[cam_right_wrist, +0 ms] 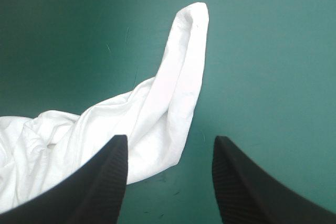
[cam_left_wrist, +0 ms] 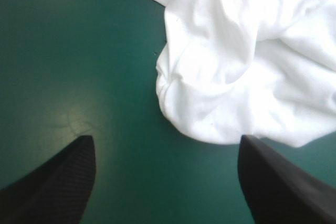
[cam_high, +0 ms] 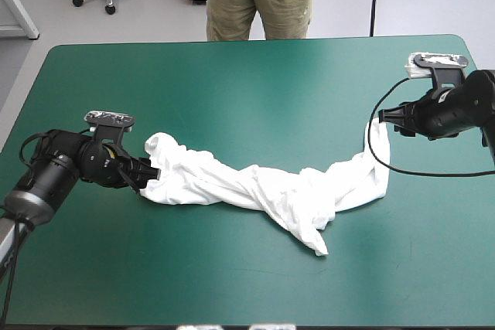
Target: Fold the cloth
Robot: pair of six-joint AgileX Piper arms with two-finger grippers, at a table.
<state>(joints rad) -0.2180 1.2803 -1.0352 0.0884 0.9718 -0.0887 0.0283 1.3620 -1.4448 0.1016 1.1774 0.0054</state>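
The white T-shirt lies on the table as a long twisted band running from left to right, with a pointed fold hanging toward the near edge. My left gripper is at the band's left end, low over the table. In the left wrist view its fingers stand wide apart, and the left gripper is open with the crumpled T-shirt just ahead of it. My right gripper is at the right end. It is open, and a narrow tongue of T-shirt lies ahead of and below its fingers.
The teal-green cover shows bare between the T-shirt and the far edge, and also toward the near edge. Nothing else lies on the table.
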